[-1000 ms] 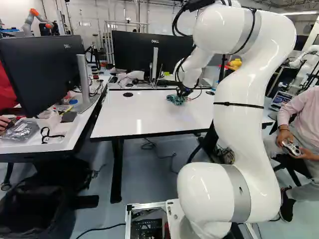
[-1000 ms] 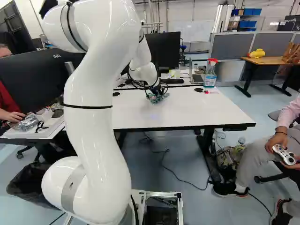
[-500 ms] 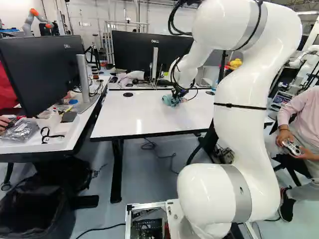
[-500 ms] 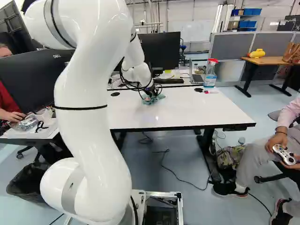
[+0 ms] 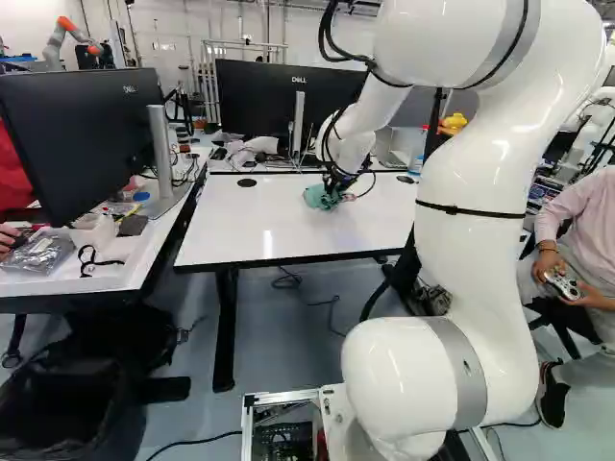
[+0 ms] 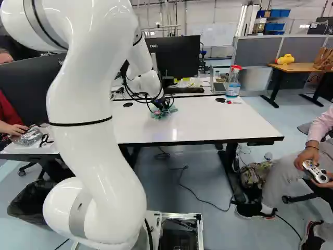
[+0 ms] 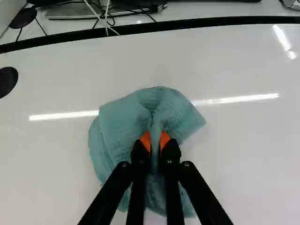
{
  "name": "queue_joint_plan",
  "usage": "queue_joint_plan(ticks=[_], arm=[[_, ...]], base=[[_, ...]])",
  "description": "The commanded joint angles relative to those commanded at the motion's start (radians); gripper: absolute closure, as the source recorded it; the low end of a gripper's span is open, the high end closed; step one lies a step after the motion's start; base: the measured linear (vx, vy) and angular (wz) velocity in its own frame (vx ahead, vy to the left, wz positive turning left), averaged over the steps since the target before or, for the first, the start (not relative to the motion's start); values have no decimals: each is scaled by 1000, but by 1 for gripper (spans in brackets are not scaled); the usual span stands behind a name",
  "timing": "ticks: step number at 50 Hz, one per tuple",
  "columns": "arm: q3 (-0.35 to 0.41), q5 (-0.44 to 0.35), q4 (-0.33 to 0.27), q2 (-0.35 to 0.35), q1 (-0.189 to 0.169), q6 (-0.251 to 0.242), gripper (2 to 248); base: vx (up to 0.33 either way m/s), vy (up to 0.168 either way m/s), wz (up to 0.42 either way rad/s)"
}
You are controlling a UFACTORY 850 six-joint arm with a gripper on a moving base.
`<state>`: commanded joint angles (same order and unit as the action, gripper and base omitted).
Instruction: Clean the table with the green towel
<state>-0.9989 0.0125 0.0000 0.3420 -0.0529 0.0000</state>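
**Green towel [image 7: 122, 126] pinched in the gripper [image 5: 336, 186], on the far part of the table [image 5: 279, 226]**

So the arm [image 6: 96, 135] is reaching out over the white table, and its gripper has both fingers closed in on the green towel. In the wrist view a fold of cloth is squeezed between the orange pads [image 7: 146, 139], one on either side. The rest is a crumpled bunch, fanning out ahead of the fingertips and spilling past both sides of them, and it looks to be down on the shiny tabletop.

Placement-wise, it's nearer the table's far edge than the near one, with a round black disc [image 7: 7, 80] off to one side. Behind that edge there's a big dark monitor [image 5: 259, 101]. In the right base view, a spray bottle [image 6: 233, 83] with a red top stands by the far edge, well apart from the towel, and a small red thing [image 6: 229, 102] lies just beside it.
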Motion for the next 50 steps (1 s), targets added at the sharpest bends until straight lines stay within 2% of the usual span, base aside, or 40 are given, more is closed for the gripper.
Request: queue_joint_plan(ticks=[14,26,39,50], arm=[[62,0,0,-50,28,0,208],[124,0,0,-102,37,0,208],[192,0,0,-160,35,0,208],[238,0,0,-201,15,0,208]], base=[[0,0,0],[0,0,0],[0,0,0],[0,0,0]])
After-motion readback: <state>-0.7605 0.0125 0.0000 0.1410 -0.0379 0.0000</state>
